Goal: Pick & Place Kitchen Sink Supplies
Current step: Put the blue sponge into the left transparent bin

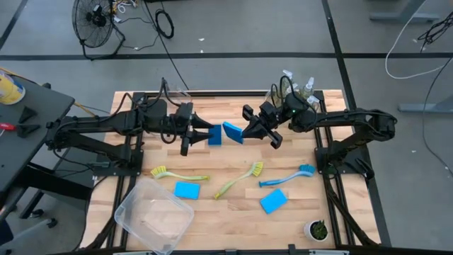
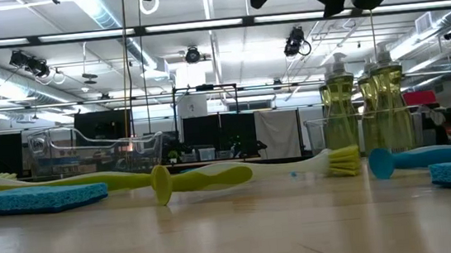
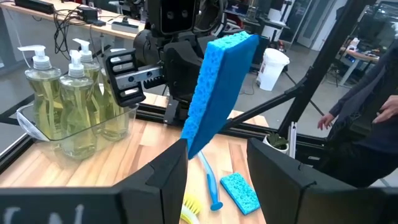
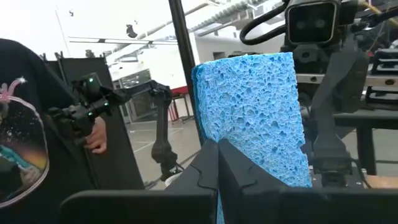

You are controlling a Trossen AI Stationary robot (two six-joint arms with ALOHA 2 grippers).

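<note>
Down at the near edge of the table [image 1: 212, 227] an empty clear bin [image 1: 153, 214] sits by the left corner and a little potted plant [image 1: 318, 229] by the right. Just behind them lie two blue sponges [image 1: 187, 190], two yellow-green brushes [image 1: 177, 173] and a blue brush [image 1: 287, 178], all flat on the wood, waiting their turn. Now up above mid-table, the action: the right gripper [image 1: 244, 132] is pinched tight on one edge of a blue sponge [image 4: 252, 115], holding it out on edge in the air, which looks like a handover. The left gripper [image 1: 207, 134] faces it with its fingers [image 3: 163, 174] apart, the sponge's lower end hanging just beyond them, so no squeeze from that side yet. At the far right corner, four soap bottles [image 3: 71, 93] stand upright inside a clear bin [image 3: 87, 134].
</note>
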